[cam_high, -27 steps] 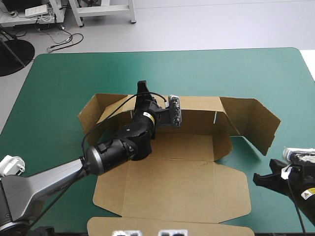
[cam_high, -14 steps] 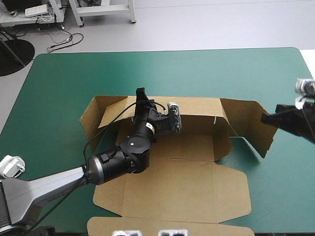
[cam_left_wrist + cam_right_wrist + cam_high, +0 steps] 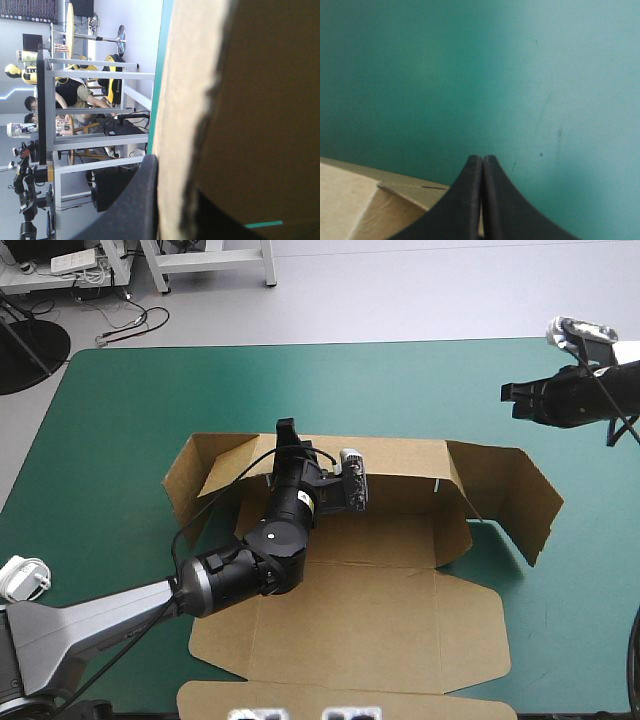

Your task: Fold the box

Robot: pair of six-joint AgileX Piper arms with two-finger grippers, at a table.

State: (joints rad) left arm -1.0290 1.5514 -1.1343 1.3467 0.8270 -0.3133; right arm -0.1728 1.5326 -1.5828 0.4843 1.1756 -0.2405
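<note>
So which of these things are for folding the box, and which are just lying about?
For the job: the brown box, its walls partly raised; the left jaws, shut on its far wall; the right jaws, shut and empty, off beyond the box's right flap.
Just there: the teal-green table cover under the box.
</note>
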